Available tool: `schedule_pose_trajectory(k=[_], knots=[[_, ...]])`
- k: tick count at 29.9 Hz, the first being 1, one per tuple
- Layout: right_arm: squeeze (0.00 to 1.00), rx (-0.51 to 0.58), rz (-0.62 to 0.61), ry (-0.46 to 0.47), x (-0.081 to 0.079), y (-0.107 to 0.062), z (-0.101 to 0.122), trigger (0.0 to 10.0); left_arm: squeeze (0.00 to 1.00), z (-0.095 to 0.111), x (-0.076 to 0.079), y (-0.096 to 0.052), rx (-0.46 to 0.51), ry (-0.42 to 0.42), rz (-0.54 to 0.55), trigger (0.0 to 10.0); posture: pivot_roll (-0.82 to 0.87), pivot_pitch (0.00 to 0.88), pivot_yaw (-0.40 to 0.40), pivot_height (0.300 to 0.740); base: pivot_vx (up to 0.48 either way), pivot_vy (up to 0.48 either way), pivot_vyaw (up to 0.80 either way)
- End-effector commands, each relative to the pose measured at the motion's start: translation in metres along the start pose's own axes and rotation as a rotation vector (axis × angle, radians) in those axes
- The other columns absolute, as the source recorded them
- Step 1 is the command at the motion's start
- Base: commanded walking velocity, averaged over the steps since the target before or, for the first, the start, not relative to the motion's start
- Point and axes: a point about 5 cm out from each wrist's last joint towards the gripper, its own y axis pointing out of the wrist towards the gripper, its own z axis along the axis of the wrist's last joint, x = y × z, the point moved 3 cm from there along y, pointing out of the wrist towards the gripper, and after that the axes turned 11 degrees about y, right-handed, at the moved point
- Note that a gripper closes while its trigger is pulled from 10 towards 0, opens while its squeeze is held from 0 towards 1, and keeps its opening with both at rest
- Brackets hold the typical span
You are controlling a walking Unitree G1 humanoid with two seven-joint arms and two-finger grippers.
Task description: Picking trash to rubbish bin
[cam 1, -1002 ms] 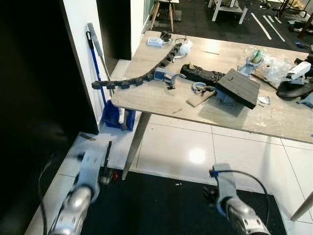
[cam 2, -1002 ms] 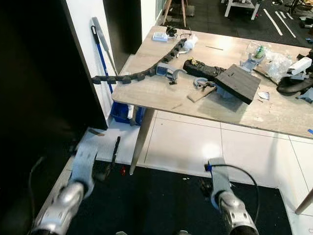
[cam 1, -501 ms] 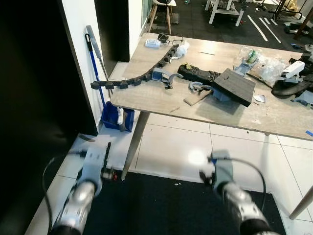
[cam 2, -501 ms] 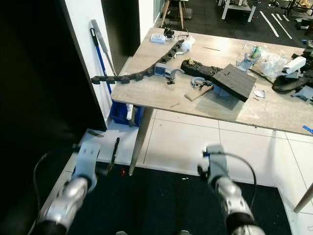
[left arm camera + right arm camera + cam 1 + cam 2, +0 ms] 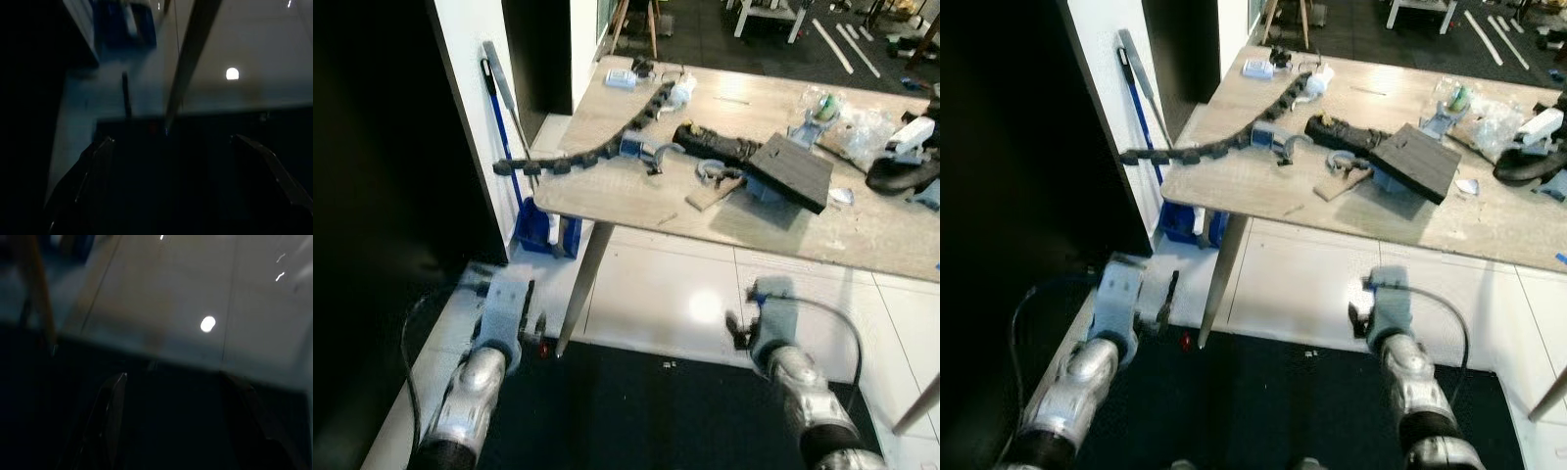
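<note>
Our left gripper [image 5: 168, 147] hangs low over the dark mat [image 5: 636, 411], its two black fingers [image 5: 83, 171] spread wide with nothing between them. Our right gripper [image 5: 178, 391] hovers over the same mat, fingers likewise apart and empty. Both silver arms look blurred in the head views.

Past the mat's edge lies glossy white tile floor [image 5: 656, 284] with a bright light spot on it. A slanted table leg [image 5: 579, 284] comes down near our left arm. A blue dustpan [image 5: 546, 230] and a blue-handled broom [image 5: 504, 108] lean against the white wall.

Farther off, the pale wooden table [image 5: 636, 191] carries a long black cable chain [image 5: 597, 152], a dark flat slab [image 5: 790, 171] and crumpled clear plastic [image 5: 862, 122]. We cannot tell which item is the trash.
</note>
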Motion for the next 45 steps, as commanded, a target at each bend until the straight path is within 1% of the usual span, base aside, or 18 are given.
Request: schedule_pose_trajectory(k=[1, 5, 7, 8, 9, 10, 14, 19, 20, 22, 25, 29, 31, 34, 37, 39, 42, 45], knots=[[0.00, -0.046, 0.005, -0.007, -0.001, -0.004, -0.014, 10.0, 0.00, -0.005, -0.001, -0.004, -0.010, 0.018, -0.002, 10.0, 0.01, 0.146, -0.016, 0.740, 0.000, 0.000, 0.00], [0.00, -0.041, 0.013, 0.009, -0.004, -0.004, -0.015, 10.0, 0.00, -0.003, 0.000, -0.005, -0.003, 0.002, 0.005, 10.0, 0.01, 0.145, -0.016, 0.740, 0.000, 0.000, 0.00], [0.00, 0.002, 0.018, 0.013, -0.007, 0.003, 0.001, 10.0, 0.00, 0.014, 0.002, 0.005, 0.040, -0.019, 0.003, 10.0, 0.01, 0.134, -0.013, 0.740, 0.000, 0.000, 0.00], [0.00, 0.002, 0.018, 0.013, -0.007, 0.003, 0.001, 10.0, 0.00, 0.014, 0.002, 0.005, 0.040, -0.019, 0.003, 10.0, 0.01, 0.134, -0.013, 0.740, 0.000, 0.000, 0.00], [0.00, 0.042, 0.022, 0.021, -0.008, 0.006, 0.013, 10.0, 0.00, 0.026, 0.003, 0.009, 0.077, -0.043, 0.006, 10.0, 0.00, 0.129, -0.012, 0.740, 0.000, 0.000, 0.00], [0.00, 0.060, 0.023, 0.025, -0.009, 0.007, 0.018, 10.0, 0.00, 0.031, 0.003, 0.010, 0.092, -0.055, 0.009, 10.0, 0.00, 0.129, -0.012, 0.740, 0.000, 0.000, 0.00], [0.00, 0.106, 0.021, 0.052, -0.011, 0.009, 0.031, 10.0, 0.00, 0.041, 0.004, 0.010, 0.134, -0.088, 0.013, 10.0, 0.00, 0.123, -0.015, 0.740, 0.000, 0.000, 0.00], [0.00, 0.150, 0.081, 0.023, -0.024, 0.008, 0.038, 10.0, 0.00, 0.047, 0.006, 0.007, 0.148, -0.074, 0.021, 10.0, 0.00, 0.117, -0.017, 0.740, 0.000, 0.000, 0.00], [0.00, 0.185, 0.103, 0.054, -0.032, 0.007, 0.043, 10.0, 0.00, 0.052, 0.007, 0.004, 0.175, -0.096, 0.025, 10.0, 0.00, 0.114, -0.017, 0.740, 0.000, 0.000, 0.00], [0.00, 0.207, 0.104, 0.083, -0.035, 0.006, 0.047, 10.0, 0.00, 0.056, 0.006, 0.003, 0.194, -0.109, 0.033, 10.0, 0.00, 0.110, -0.015, 0.740, 0.000, 0.000, 0.00], [0.00, 0.246, 0.102, 0.119, -0.036, 0.005, 0.055, 10.0, 0.00, 0.059, 0.004, 0.003, 0.206, -0.117, 0.046, 10.0, 0.00, 0.104, -0.016, 0.740, 0.000, 0.000, 0.00], [0.00, 0.352, 0.105, 0.184, -0.036, -0.001, 0.071, 10.0, 0.00, 0.076, -0.006, -0.001, 0.277, -0.128, 0.107, 10.0, 0.00, 0.092, -0.019, 0.740, 0.000, 0.000, 0.00], [0.00, 0.375, 0.125, 0.179, -0.038, -0.005, 0.072, 10.0, 0.00, 0.081, -0.007, -0.005, 0.306, -0.137, 0.118, 10.0, 0.00, 0.086, -0.021, 0.740, 0.000, 0.000, 0.00], [0.00, 0.380, 0.141, 0.174, -0.041, -0.011, 0.070, 10.0, 0.00, 0.080, -0.008, -0.009, 0.306, -0.141, 0.130, 10.0, 0.00, 0.087, -0.026, 0.740, 0.000, 0.000, 0.00], [0.00, 0.404, 0.175, 0.140, -0.047, -0.024, 0.064, 10.0, 0.00, 0.071, -0.010, -0.016, 0.294, -0.090, 0.146, 10.0, 0.00, 0.082, -0.035, 0.740, 0.000, 0.000, 0.00], [0.00, 0.409, 0.164, 0.126, -0.047, -0.030, 0.056, 10.0, 0.00, 0.064, -0.010, -0.020, 0.279, -0.117, 0.158, 10.0, 0.01, 0.082, -0.038, 0.740, 0.000, 0.000, 0.00], [0.00, 0.395, 0.142, 0.113, -0.045, -0.033, 0.048, 10.0, 0.00, 0.059, -0.011, -0.022, 0.262, -0.113, 0.169, 10.0, 0.01, 0.079, -0.038, 0.740, 0.000, 0.000, 0.00], [0.00, 0.390, 0.133, 0.123, -0.046, -0.031, 0.048, 10.0, 0.00, 0.059, -0.008, -0.022, 0.258, -0.123, 0.154, 10.0, 0.01, 0.084, -0.038, 0.740, 0.000, 0.000, 0.00]])
